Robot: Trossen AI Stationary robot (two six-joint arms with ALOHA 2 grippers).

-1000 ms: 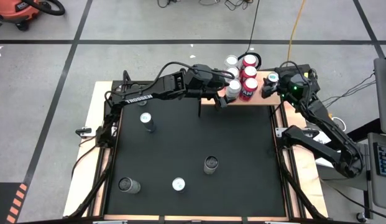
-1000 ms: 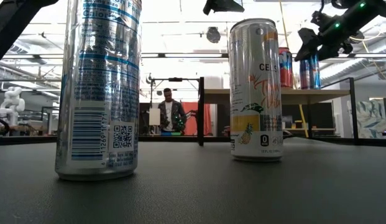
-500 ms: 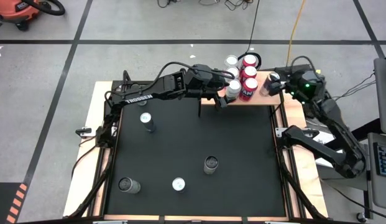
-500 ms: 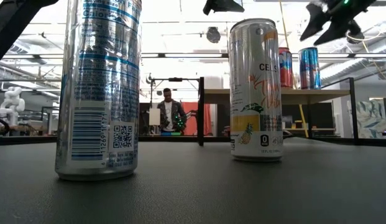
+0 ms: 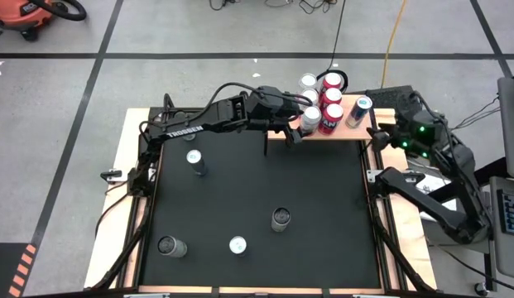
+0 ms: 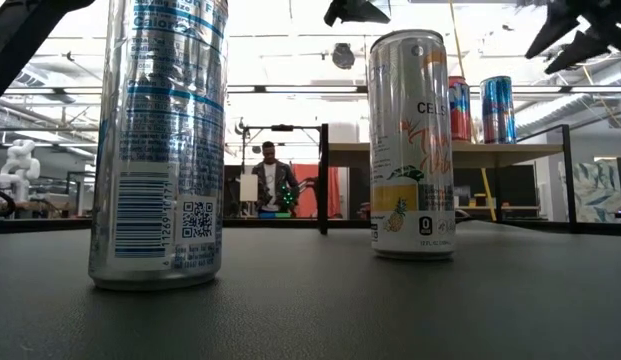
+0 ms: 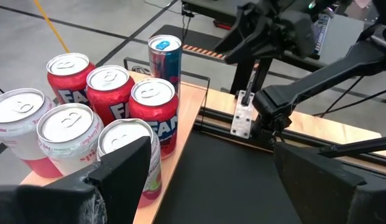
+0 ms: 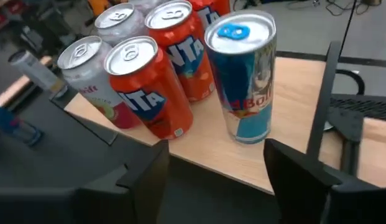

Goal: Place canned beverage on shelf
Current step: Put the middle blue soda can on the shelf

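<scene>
Seven cans (image 5: 321, 103) on shelf (image 5: 381, 132) — two half-hidden

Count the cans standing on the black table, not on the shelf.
4 cans: one toward the left side, one near the middle, and two along the edge far from the shelf, at and. None looks hidden.

Shelf (image 8: 292, 155) smooth light wood; cans (image 8: 146, 87) glossy metal
</scene>
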